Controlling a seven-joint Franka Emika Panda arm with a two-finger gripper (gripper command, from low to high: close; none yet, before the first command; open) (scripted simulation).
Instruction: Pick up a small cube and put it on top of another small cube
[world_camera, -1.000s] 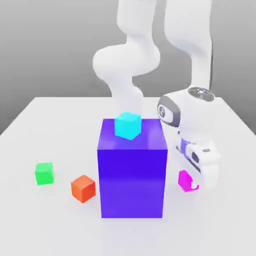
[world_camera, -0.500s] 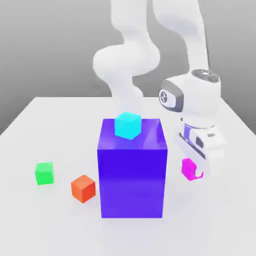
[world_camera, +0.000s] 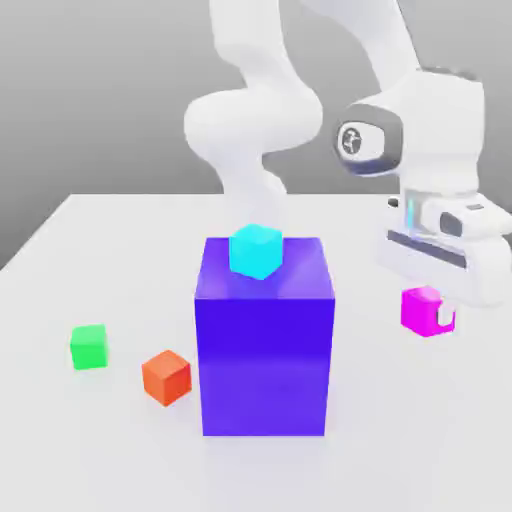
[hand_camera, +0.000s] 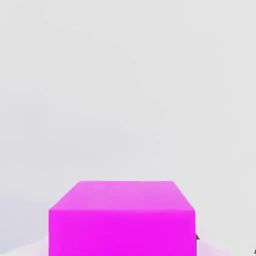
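The small magenta cube (world_camera: 423, 310) hangs in the air at the exterior view's right, with my gripper (world_camera: 432, 314) shut on it, well above the table. In the hand view the magenta cube (hand_camera: 121, 218) sits close to the camera over bare white table. The small green cube (world_camera: 89, 346) rests on the table at the exterior view's left, far from my gripper, with the big blue-purple block between them.
A big blue-purple block (world_camera: 265, 348) stands mid-table with a cyan cube (world_camera: 256, 250) on its top. An orange-red cube (world_camera: 166, 376) lies on the table between the green cube and the block. The white table (world_camera: 420, 430) has open surface at the right.
My gripper has risen with the magenta cube, lifting it off the table and carrying it up and toward the exterior view's right. The other cubes have not moved.
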